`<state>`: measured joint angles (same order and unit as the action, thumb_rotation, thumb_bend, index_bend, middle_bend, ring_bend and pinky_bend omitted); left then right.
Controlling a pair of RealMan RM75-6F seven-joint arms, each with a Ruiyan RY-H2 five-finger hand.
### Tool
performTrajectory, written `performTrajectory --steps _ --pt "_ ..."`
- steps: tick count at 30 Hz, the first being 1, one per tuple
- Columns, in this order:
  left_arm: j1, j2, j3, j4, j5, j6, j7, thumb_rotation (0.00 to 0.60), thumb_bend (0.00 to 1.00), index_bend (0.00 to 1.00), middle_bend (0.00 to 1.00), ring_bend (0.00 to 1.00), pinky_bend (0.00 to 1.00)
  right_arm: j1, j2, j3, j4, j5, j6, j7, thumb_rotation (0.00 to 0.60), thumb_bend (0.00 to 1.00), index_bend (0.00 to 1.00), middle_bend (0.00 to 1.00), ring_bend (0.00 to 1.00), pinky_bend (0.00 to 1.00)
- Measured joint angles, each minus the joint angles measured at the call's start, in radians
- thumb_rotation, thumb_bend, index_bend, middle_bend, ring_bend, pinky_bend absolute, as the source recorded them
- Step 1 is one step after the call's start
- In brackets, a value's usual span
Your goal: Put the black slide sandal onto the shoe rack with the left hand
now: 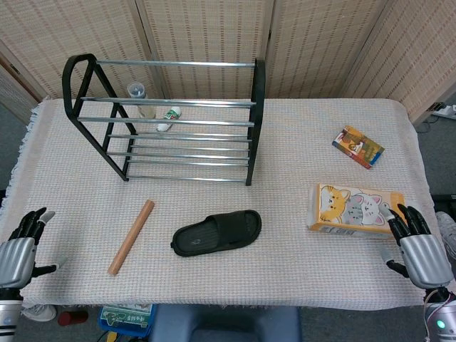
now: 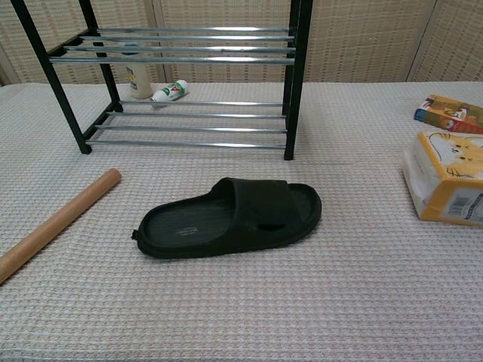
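The black slide sandal (image 1: 217, 232) (image 2: 230, 217) lies flat on the cloth near the table's front middle, toe end to the right. Behind it stands the black shoe rack (image 1: 171, 117) (image 2: 296, 83) with chrome bars. My left hand (image 1: 20, 249) hovers over the table's front left corner, far left of the sandal, fingers apart and holding nothing. Over the front right corner hovers my right hand (image 1: 417, 246), fingers apart, empty too. Neither hand shows in the chest view.
A wooden stick (image 1: 132, 236) (image 2: 56, 222) lies left of the sandal. A tissue pack with cat drawings (image 1: 354, 209) (image 2: 449, 185) and a small colourful box (image 1: 358, 146) (image 2: 450, 113) are on the right. A bottle (image 1: 140, 97) and a small tube (image 1: 167, 117) sit behind the rack.
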<state>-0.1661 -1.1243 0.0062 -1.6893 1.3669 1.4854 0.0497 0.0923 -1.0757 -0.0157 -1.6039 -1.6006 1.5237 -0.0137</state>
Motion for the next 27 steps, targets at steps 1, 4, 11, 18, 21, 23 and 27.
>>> performTrajectory --steps 1,4,11,18,21,23,27 --pt "0.001 -0.002 -0.001 0.003 0.005 0.000 -0.002 0.600 0.17 0.14 0.09 0.00 0.25 -0.003 0.001 0.000 -0.003 -0.001 0.003 -0.003 0.600 0.40 0.00 0.14 0.08 0.06" --pt "0.004 -0.006 -0.003 0.012 0.023 0.000 -0.007 0.600 0.17 0.14 0.09 0.00 0.25 -0.012 0.004 0.001 -0.011 -0.004 0.016 -0.008 0.600 0.40 0.00 0.14 0.08 0.06" --pt "-0.006 0.000 -0.005 0.038 0.097 -0.006 -0.042 0.600 0.17 0.16 0.09 0.00 0.25 -0.028 0.013 0.007 -0.024 -0.016 0.044 -0.009 0.600 0.40 0.00 0.14 0.08 0.06" --pt "-0.093 0.026 0.001 0.057 0.247 -0.080 -0.090 0.600 0.17 0.16 0.09 0.00 0.25 -0.022 0.023 0.007 -0.040 -0.045 0.036 -0.018 0.600 0.41 0.00 0.14 0.08 0.06" --pt "-0.144 0.048 0.000 0.047 0.293 -0.131 -0.108 0.600 0.17 0.16 0.09 0.00 0.25 -0.007 0.026 0.000 -0.045 -0.061 0.004 -0.026 0.600 0.43 0.00 0.15 0.08 0.06" --pt "-0.167 0.064 -0.005 0.033 0.300 -0.154 -0.104 0.600 0.17 0.16 0.09 0.00 0.25 0.009 0.026 -0.006 -0.049 -0.072 -0.030 -0.033 0.600 0.44 0.00 0.16 0.08 0.06" --pt "-0.174 0.077 -0.020 0.004 0.282 -0.159 -0.096 0.600 0.17 0.16 0.09 0.00 0.25 0.069 0.012 -0.016 -0.053 -0.101 -0.141 -0.046 0.600 0.50 0.00 0.18 0.09 0.06"
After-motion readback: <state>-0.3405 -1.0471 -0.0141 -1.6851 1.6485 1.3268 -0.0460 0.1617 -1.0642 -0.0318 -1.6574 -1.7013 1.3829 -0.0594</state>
